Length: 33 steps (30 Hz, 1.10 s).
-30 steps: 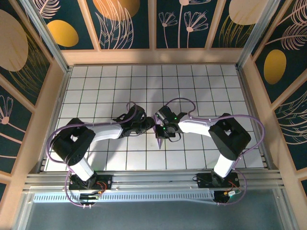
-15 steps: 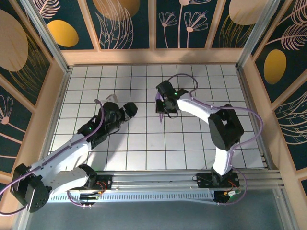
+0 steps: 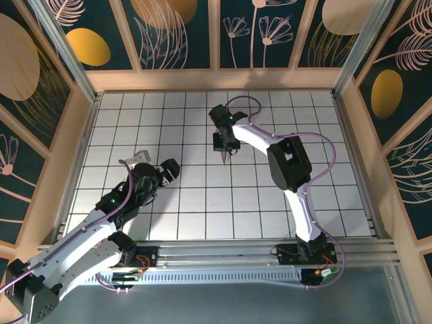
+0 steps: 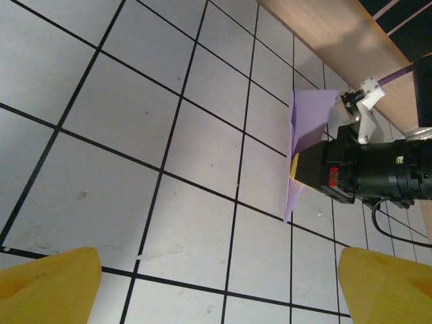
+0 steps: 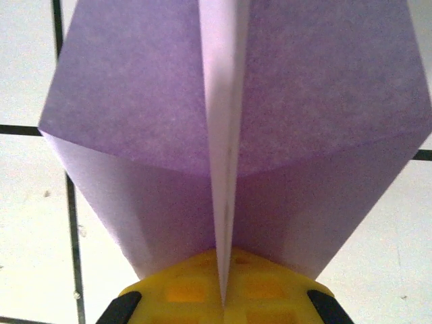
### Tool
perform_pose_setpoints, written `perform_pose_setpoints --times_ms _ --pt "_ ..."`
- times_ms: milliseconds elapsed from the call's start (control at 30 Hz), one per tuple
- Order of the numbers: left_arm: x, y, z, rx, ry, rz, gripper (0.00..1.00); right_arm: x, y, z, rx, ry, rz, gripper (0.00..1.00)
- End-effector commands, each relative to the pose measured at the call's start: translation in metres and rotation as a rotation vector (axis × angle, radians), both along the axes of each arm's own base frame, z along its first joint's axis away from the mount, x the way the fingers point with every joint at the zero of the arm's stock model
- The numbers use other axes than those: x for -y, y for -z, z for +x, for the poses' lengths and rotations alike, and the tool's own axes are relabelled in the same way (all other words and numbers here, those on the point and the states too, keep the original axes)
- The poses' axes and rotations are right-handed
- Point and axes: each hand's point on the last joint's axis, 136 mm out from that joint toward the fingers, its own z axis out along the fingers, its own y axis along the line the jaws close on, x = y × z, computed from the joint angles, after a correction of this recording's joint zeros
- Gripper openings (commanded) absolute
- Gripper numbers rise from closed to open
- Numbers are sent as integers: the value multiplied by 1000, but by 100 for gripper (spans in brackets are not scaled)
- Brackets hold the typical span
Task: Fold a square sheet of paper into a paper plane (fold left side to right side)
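Observation:
The lavender sheet of paper is folded into a slim pointed paper plane [image 3: 225,157]. My right gripper [image 3: 225,144] is shut on its centre fold, over the far middle of the table. In the right wrist view the yellow pads [image 5: 182,293] pinch the upright fold and the plane's wings [image 5: 324,115] spread to both sides. From the left wrist view the paper plane [image 4: 307,125] hangs from the right gripper [image 4: 297,169], nose pointing to the near side of the table. My left gripper [image 3: 156,163] is open at the left, well apart from the plane, its yellow fingertips [image 4: 47,283] wide with bare tiles between them.
The white grid table [image 3: 202,216] is walled by wooden rails [image 3: 216,79] at the back and sides. The right arm [image 3: 287,162] stretches from its base across the right half. The left arm [image 3: 101,223] lies along the near left.
My left gripper has opened, let go of the plane and drawn back to the left. The right gripper has carried the plane from the table's middle toward the far side.

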Motion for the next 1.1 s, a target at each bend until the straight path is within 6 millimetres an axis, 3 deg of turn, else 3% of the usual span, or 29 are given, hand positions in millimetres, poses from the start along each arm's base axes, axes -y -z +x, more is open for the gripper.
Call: perform_pose_setpoints --times_ms 0,333,867,1067 --pt "-8 11 -1 -16 -17 51 91 2 4 -3 -40 22 -21 0" --pt "-3 19 -4 -48 24 80 91 -1 17 -2 -59 38 -15 0" --pt "-4 18 -3 -54 14 86 92 6 33 -7 -82 41 -32 22" --pt "-12 11 0 -52 -25 118 92 8 28 -6 -68 50 -24 31"
